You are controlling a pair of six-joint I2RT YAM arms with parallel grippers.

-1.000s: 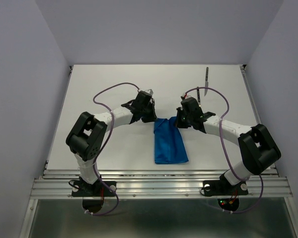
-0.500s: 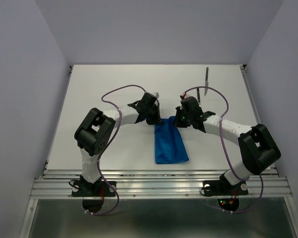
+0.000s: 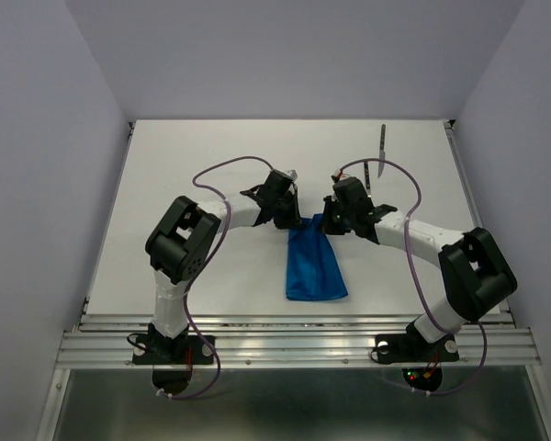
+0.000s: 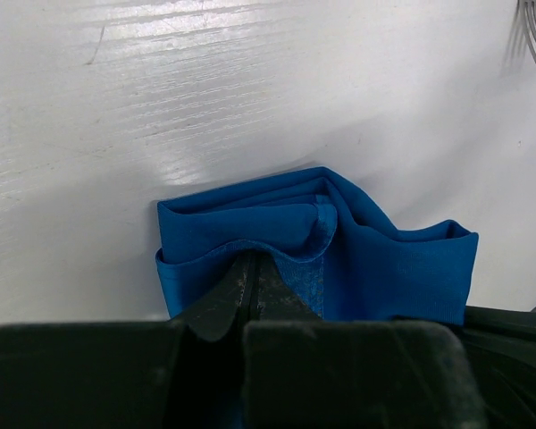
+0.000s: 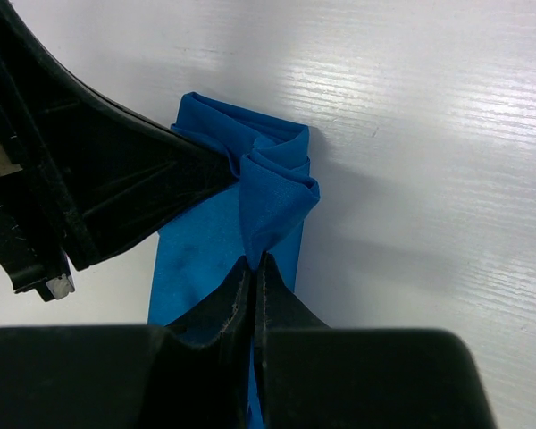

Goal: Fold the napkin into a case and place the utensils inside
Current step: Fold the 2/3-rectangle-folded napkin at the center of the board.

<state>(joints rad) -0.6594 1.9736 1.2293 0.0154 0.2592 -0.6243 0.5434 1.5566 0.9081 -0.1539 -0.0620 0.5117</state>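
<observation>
top external: high behind the arm bases [image 3: 170, 347], looking down over the whole table [image 3: 193, 156], far off | left wrist: close above the table, facing past the left gripper [image 4: 253, 268] at the napkin [image 4: 375, 259] | right wrist: equally close, past the right gripper [image 5: 253, 268] | shared: napkin's bunched far end in all three

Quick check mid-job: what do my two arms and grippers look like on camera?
The left arm and right arm have white links with black joint housings. A thin purple cable loops along each. The left gripper and right gripper have black tapered fingers.
</observation>
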